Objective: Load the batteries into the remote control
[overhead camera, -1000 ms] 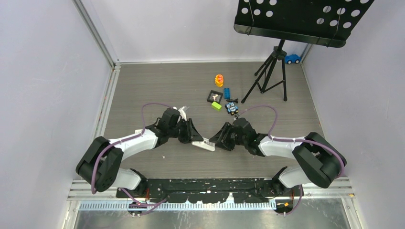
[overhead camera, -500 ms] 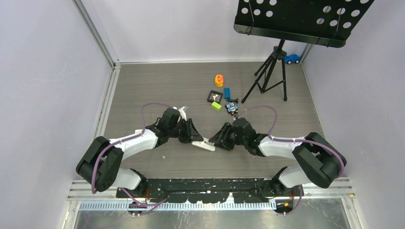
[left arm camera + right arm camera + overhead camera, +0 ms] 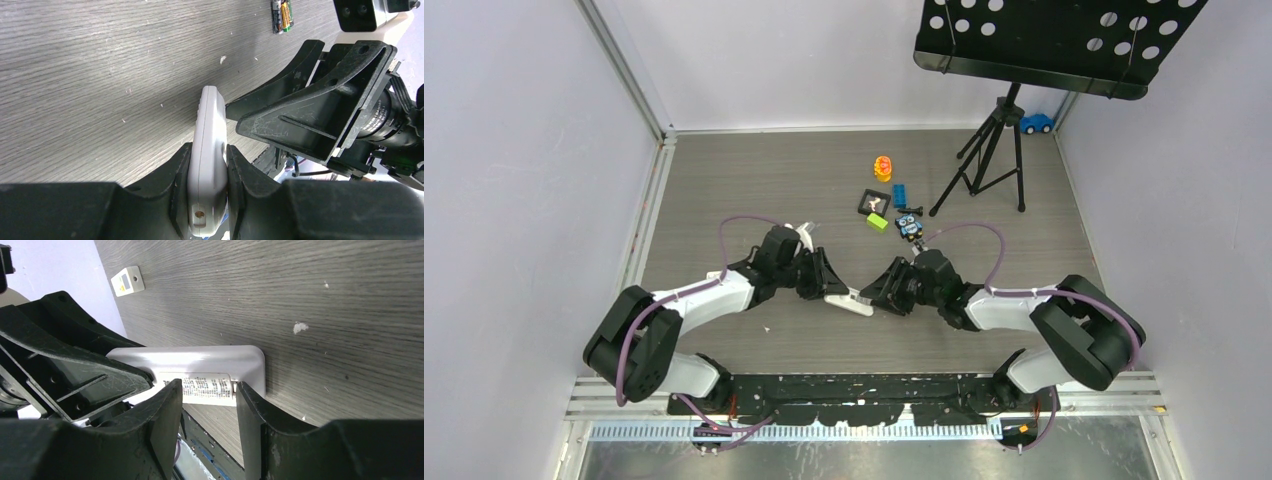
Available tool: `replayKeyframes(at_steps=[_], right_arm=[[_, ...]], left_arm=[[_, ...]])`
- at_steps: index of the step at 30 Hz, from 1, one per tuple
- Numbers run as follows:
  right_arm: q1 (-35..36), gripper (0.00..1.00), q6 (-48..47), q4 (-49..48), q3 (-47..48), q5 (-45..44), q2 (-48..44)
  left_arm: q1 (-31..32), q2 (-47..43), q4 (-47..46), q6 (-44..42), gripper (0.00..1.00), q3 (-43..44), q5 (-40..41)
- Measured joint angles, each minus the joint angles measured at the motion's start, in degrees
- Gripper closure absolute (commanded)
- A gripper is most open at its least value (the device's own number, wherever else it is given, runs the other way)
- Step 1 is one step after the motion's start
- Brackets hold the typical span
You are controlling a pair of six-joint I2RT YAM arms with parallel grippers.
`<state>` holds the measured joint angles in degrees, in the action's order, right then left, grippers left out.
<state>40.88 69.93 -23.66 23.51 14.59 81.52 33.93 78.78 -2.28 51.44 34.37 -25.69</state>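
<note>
My left gripper [image 3: 829, 290] is shut on the white remote control [image 3: 850, 301] and holds it on edge just above the floor, jaws pressed on both faces [image 3: 208, 150]. In the right wrist view the remote's plain white back [image 3: 200, 359] shows a printed white strip [image 3: 207, 387]. My right gripper [image 3: 209, 385] is open with its fingers either side of that strip, close to the remote, holding nothing; it also shows in the top view [image 3: 880, 297]. Two dark batteries [image 3: 281, 15] with green and gold touches lie together on the floor beyond.
A smaller white remote [image 3: 128, 281] lies on the floor behind the left arm. Small toys, a blue owl [image 3: 909, 225], a green block [image 3: 878, 222] and a black tray [image 3: 873, 203], lie further back. A music stand tripod [image 3: 992, 160] stands at the back right.
My right gripper has crept slightly left, closer to the remote. The left gripper and the remote have hardly moved.
</note>
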Motion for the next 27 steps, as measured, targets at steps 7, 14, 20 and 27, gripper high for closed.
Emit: replayKeyframes(at_steps=[7,14,20,27], right_arm=[[-0.26,0.53,0.28,-7.74,-2.93,1.16,1.05],[-0.42,0.53,0.20,-14.38,-5.29,1.92,2.08],[-0.52,0.54,0.07,-18.99,-6.56,2.25,3.13],[-0.52,0.54,-1.88,-17.44,-6.62,1.36,-0.35]], left_arm=[[-0.31,0.22,-0.07,0.22,1.00,0.00,-0.09],[-0.31,0.26,0.13,-0.02,1.00,0.15,-0.04],[-0.33,0.26,1.09,-1.07,1.00,0.92,0.70],[-0.33,-0.66,4.61,-2.23,1.00,2.45,4.17]])
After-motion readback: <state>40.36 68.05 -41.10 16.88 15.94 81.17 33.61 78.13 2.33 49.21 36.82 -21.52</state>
